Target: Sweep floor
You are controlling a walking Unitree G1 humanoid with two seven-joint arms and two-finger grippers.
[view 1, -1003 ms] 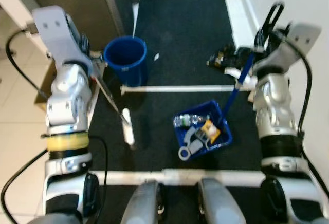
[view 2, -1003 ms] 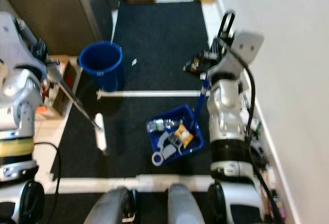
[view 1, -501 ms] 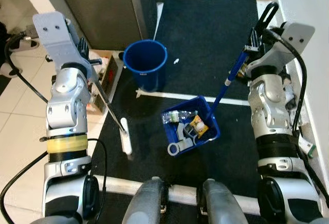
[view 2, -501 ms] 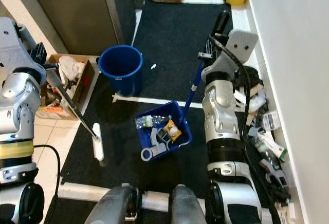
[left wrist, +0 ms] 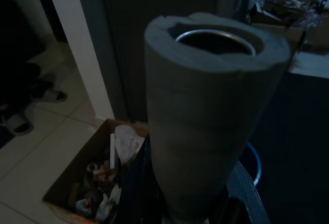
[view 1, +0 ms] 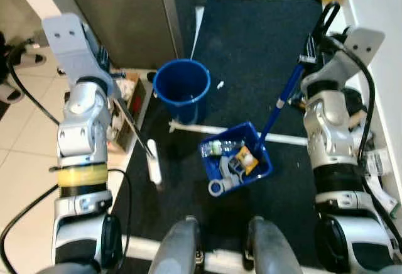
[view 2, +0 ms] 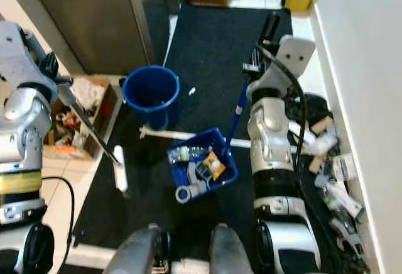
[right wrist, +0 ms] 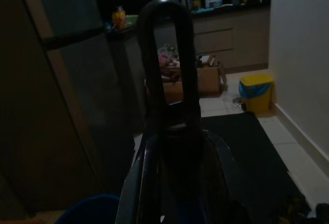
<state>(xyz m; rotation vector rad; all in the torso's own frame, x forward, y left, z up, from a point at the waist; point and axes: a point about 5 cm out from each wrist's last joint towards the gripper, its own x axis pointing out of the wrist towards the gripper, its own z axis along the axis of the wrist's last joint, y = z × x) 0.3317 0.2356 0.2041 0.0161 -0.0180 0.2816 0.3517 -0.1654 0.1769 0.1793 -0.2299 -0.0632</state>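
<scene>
Compared with the earlier head views, the whole scene has slid a little with the camera, so that the blue bucket [view 1: 182, 85] and the blue dustpan [view 1: 235, 159] are framed lower and nearer the middle, while both tools are held as before.

From the left eye, the dustpan is seen as a square plastic tray resting on the dark carpet [view 1: 264, 41], loaded with a bottle, a yellow wrapper and grey pieces. Its blue handle [view 1: 281, 101] slants up to the right gripper [view 1: 312, 51]. The round, smooth-walled bucket stands just beyond it, beside a white strip on the floor.

From the right eye, the broom [view 2: 94, 132], a thin metal shaft ending in a white head on the carpet edge, runs down from the left gripper [view 2: 59, 79]. A cardboard box [view 2: 81, 114] of rubbish lies beside it.

At the left wrist, a grey foam-covered tube [left wrist: 205, 111] is clamped between the fingers.

At the right wrist, a dark looped handle end [right wrist: 167, 59] is pinched by the jaws.
</scene>
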